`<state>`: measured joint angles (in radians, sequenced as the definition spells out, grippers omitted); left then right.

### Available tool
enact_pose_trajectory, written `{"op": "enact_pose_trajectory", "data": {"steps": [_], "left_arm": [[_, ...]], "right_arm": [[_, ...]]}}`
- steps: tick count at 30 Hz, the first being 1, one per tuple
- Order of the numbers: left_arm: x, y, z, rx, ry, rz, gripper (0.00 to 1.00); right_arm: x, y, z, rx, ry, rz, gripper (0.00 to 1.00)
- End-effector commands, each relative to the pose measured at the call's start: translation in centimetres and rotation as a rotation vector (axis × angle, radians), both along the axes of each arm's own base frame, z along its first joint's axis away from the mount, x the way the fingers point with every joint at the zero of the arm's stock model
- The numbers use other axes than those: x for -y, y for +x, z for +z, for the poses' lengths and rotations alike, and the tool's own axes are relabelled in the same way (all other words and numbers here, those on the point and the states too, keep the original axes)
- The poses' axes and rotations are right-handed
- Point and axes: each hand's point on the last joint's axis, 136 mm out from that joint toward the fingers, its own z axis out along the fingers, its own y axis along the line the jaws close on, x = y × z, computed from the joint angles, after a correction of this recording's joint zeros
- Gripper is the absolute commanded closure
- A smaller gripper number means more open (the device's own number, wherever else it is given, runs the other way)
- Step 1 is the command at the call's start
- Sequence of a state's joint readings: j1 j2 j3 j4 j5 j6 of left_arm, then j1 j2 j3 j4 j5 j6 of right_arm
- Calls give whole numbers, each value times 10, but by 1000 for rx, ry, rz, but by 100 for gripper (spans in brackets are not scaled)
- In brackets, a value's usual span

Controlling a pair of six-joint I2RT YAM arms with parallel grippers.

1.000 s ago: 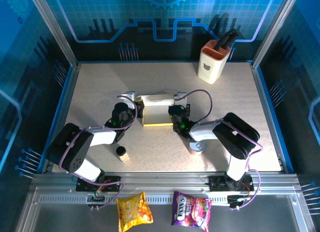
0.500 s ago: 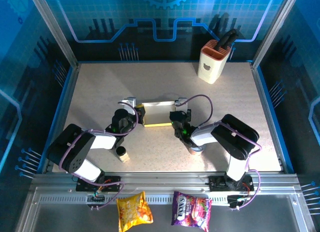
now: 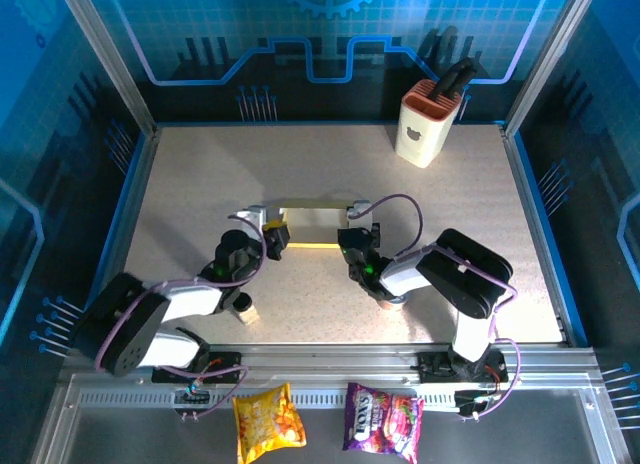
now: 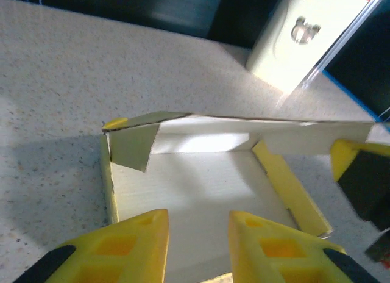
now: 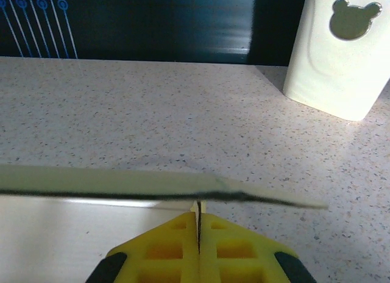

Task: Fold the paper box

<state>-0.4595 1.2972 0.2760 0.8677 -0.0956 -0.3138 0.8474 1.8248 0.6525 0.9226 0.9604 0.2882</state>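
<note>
The paper box [image 3: 312, 224] lies open at the table's middle, grey-white inside with yellow edges. In the left wrist view the paper box [image 4: 201, 185] shows its floor, a raised rear wall and a left corner tab folded inward. My left gripper [image 3: 276, 240] is at the box's left end. Its jaws [image 4: 198, 221] stand open over the floor, holding nothing. At the box's right end my right gripper [image 3: 352, 240] is shut. Its fingertips [image 5: 198, 205] pinch a thin cardboard edge just under the rear wall [image 5: 152, 188].
A cream knife block [image 3: 427, 124] with an orange top stands at the back right. A small jar [image 3: 243, 306] sits beside my left arm and a tin can [image 3: 392, 296] under my right arm. Two snack bags [image 3: 268, 416] lie in front of the rail.
My left gripper has opened and let go of the box's left end, and the left arm has drawn back toward the near left. The box has hardly shifted. The right gripper stays shut.
</note>
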Motion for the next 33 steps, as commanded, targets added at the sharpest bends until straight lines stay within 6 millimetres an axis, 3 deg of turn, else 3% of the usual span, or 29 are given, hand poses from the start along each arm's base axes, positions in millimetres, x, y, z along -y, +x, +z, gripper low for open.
{"op": "enact_pose_trajectory", "data": {"steps": [1, 5, 8, 13, 18, 24, 29, 33], "left_arm": [[-17, -12, 9, -8, 21, 64, 62], [-37, -23, 35, 14, 53, 131, 53], [-40, -24, 58, 33, 94, 133, 49], [-13, -8, 82, -6, 144, 12, 46], [23, 21, 97, -75, 174, -109, 45], [61, 42, 75, -205, 205, -268, 46], [74, 48, 49, -293, 185, -304, 46], [75, 48, 31, -345, 183, -312, 46]], "right_arm": [[-3, -5, -11, -13, -26, 14, 100], [-4, -4, -12, -15, -28, 16, 100], [-6, -4, -13, -17, -28, 19, 100], [-10, -2, -12, -18, -27, 25, 100], [-12, 0, -12, -23, -28, 25, 100], [-13, 1, -8, -22, -31, 25, 100], [-11, -3, -3, -40, -26, 32, 96], [-7, -13, 1, -70, -22, 46, 85]]}}
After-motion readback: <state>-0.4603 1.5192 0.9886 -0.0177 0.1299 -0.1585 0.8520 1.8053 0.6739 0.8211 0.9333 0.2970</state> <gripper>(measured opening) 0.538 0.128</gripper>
